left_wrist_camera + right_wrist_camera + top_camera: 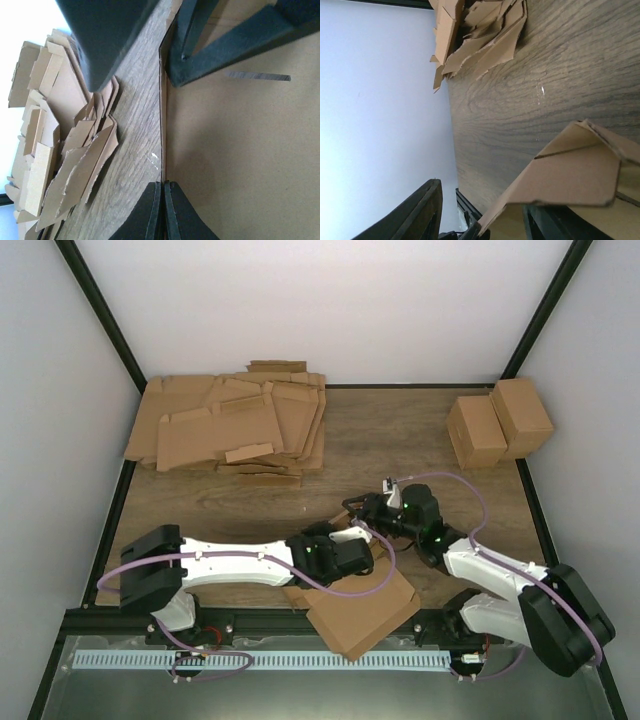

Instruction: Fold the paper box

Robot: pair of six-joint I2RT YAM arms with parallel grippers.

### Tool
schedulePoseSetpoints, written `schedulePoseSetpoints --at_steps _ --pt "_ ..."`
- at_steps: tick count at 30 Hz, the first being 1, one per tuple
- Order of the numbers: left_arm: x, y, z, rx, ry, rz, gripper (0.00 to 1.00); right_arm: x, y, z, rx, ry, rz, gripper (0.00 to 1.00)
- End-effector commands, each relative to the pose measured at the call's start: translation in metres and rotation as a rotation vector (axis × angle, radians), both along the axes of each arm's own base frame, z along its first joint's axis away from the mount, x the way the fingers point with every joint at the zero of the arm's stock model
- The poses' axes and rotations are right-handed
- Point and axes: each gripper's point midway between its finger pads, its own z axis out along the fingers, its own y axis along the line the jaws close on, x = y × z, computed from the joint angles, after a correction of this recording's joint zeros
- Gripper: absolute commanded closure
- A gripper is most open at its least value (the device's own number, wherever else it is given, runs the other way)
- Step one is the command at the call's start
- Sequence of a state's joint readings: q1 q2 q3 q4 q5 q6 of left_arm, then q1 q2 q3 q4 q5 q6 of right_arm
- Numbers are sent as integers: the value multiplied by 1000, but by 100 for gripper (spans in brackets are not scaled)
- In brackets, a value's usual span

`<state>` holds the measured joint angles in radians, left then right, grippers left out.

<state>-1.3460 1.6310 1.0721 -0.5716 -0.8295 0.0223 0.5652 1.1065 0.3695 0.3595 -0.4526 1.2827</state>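
— Cardboard is what the left fingers [150, 215] have. They are closed tight, and a side wall [162, 125] of the box [365, 615] runs straight into the seam between them, so I judge it pinched.
— And the right fingers [420, 215]?
— Spread wide, gripping nothing. A raised flap [570, 175] pokes into their gap.
— Where does the box lie?
— On the tabletop [420, 460] by the near edge, between the two bases, skewed. The wall runs from the left fingers away to the right ones, which seem to straddle its far end, so the right arm looks best placed to fold there.
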Motion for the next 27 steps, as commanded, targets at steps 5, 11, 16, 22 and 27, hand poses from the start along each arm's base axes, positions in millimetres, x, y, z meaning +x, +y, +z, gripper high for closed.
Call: schedulePoseSetpoints --at_steps 5,11,16,22,27 --pt "-5 -14 23 -51 -28 -22 96 8 9 14 27 6 20 58" --pt "-6 -20 26 -53 -35 -31 96 7 9 9 4 32 23 70" --pt "-10 -25 27 -75 -9 -45 95 6 6 13 0 20 15 79" --pt "-16 -34 38 -153 35 -76 88 4 1 12 -12 16 2 98" --pt "-22 -38 55 -223 88 -62 56 0 0 16 -5 -6 5 99"
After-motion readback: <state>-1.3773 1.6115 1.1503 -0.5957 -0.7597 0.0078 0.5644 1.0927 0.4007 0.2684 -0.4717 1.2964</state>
